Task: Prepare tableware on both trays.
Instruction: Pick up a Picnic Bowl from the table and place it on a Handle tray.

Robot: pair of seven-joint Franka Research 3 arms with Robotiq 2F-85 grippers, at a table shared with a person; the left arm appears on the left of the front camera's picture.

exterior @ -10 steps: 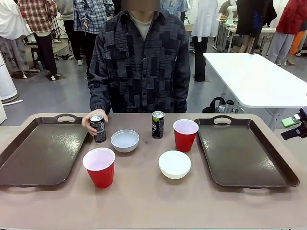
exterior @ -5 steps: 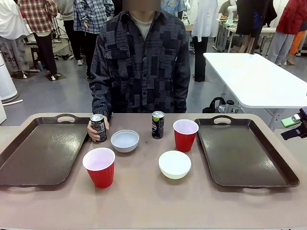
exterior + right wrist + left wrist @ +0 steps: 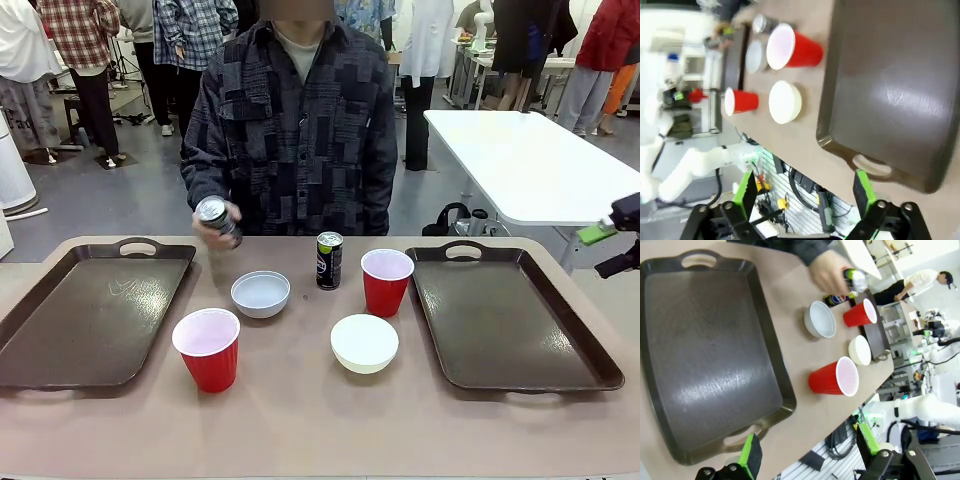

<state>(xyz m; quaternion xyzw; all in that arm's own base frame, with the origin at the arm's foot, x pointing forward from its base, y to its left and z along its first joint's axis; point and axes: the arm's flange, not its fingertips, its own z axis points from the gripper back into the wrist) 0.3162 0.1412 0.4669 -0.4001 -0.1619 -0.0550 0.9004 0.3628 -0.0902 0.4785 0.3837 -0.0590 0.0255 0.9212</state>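
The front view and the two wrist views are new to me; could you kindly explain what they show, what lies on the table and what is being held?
The front view looks across the table at a person. The other two pictures come from cameras on the wrists of two robot arms. The green-padded prongs at the bottom belong to the left end effector and the right end effector, both open and holding nothing. A left tray and a right tray flank the tableware: a near red cup, a far red cup, a grey-blue bowl, a white bowl and a standing can. The person's hand holds a second can above the table.
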